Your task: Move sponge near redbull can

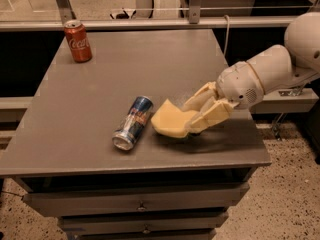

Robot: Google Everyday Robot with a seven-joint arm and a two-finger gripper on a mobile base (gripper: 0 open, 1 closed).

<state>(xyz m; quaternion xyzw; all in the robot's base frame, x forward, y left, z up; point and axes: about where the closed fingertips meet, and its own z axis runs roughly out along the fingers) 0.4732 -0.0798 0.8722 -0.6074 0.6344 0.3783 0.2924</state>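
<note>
Nearest to us, under the front edge of the worktop, sit two drawer fronts. Just beyond that edge the redbull can lies on its side, with one silver end toward seven o'clock and the other toward one o'clock. At its three o'clock is the sponge, just beside the can's upper flank. We cannot tell whether the two touch. The sponge is low over the worktop with a shadow close under it, and we cannot say whether its underside rests there.

The pincer reaches in from three o'clock and is letting go of the sponge's right end, its pale fingers easing off the foam. We judge the sponge light, soft and springy. It will give under pressure instead of slipping, it cannot break, and it will regain its shape when let go. A hold across the thickness at one end, as just now, seems sound, since the free end drooped little. The can is the touchier neighbour, because lying down it may roll if the foam nudges it. We would therefore set the sponge down gently and finish opening the pincer without sweeping toward nine o'clock.

Farther back, at eleven o'clock from the redbull can, a Coca-Cola can stands upright near the far-left corner, well apart from everything else.
</note>
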